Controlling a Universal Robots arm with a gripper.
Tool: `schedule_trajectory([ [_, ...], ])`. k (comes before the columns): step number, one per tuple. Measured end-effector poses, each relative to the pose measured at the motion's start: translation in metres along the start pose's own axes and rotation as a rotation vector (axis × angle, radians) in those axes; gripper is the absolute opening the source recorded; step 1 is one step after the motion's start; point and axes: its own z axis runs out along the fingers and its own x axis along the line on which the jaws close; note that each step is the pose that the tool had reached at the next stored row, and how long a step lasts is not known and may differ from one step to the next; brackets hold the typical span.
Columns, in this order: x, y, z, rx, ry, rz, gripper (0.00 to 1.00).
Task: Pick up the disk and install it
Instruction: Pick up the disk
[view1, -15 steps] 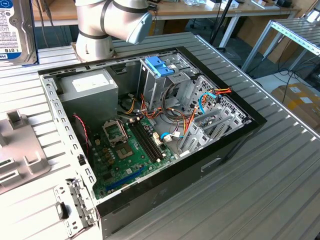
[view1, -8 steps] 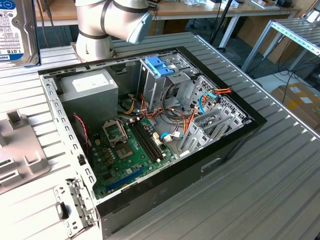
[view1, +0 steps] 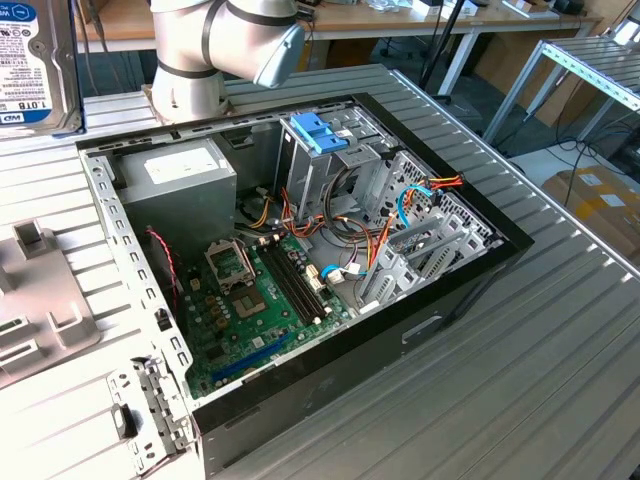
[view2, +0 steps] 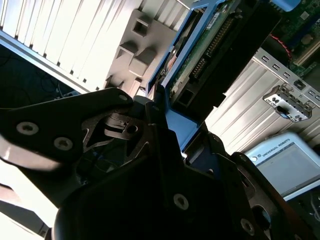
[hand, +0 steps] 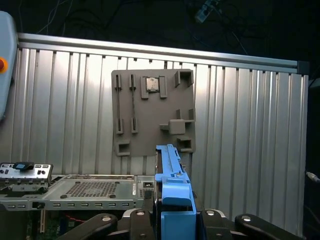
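Note:
The disk (view1: 35, 60) is lifted off the table at the exterior view's far left, its labelled face showing and a light-blue rail along one edge. In the first wrist view its light-blue end tab (hand: 173, 192) stands upright between the dark fingers of my gripper (hand: 175, 222). In the second wrist view the disk (view2: 215, 55) shows its circuit board and connector side, with my gripper (view2: 170, 125) shut on its blue rail. It hangs over the ribbed table beside the open computer case (view1: 480, 270), apart from the drive cage (view1: 330, 170).
A blue plastic bracket (view1: 318, 130) tops the tall metal drive cage inside the case. The motherboard (view1: 260, 300) and loose cables (view1: 400, 215) lie in the case. A grey parts fixture (hand: 152, 112) lies on the table. A teach pendant (view2: 285, 165) rests nearby.

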Motion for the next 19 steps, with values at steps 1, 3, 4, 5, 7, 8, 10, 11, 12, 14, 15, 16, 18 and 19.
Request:
schedule_trajectory([
  [1, 0.0008, -0.0003, -0.0001, 0.0000, 0.0000, 0.000, 0.37],
  [3, 0.0020, -0.0007, -0.0002, 0.0000, 0.0000, 0.000, 0.37],
  [4, 0.0025, -0.0010, -0.0002, 0.0000, 0.0000, 0.000, 0.37],
  [5, 0.0033, -0.0013, -0.0003, 0.0000, 0.0000, 0.000, 0.37],
  [7, 0.0042, -0.0017, -0.0004, 0.0000, -0.0001, 0.000, 0.37],
  [8, 0.0051, -0.0021, -0.0005, 0.0000, 0.0000, 0.000, 0.37],
  [10, 0.0067, -0.0029, -0.0006, 0.0001, 0.0000, 0.000, 0.37],
  [11, 0.0073, -0.0032, -0.0007, 0.0000, 0.0000, 0.000, 0.37],
  [12, 0.0078, -0.0034, -0.0008, 0.0000, 0.0000, 0.000, 0.37],
  [14, 0.0091, -0.0040, -0.0009, 0.0000, 0.0000, 0.000, 0.37],
  [15, 0.0099, -0.0044, -0.0010, 0.0000, 0.0000, 0.000, 0.37],
  [16, 0.0103, -0.0045, -0.0010, 0.0000, 0.0000, 0.000, 0.37],
  [18, 0.0113, -0.0050, -0.0011, 0.0000, 0.0000, 0.000, 0.37],
  [19, 0.0118, -0.0052, -0.0012, -0.0001, 0.0000, 0.000, 0.37],
])
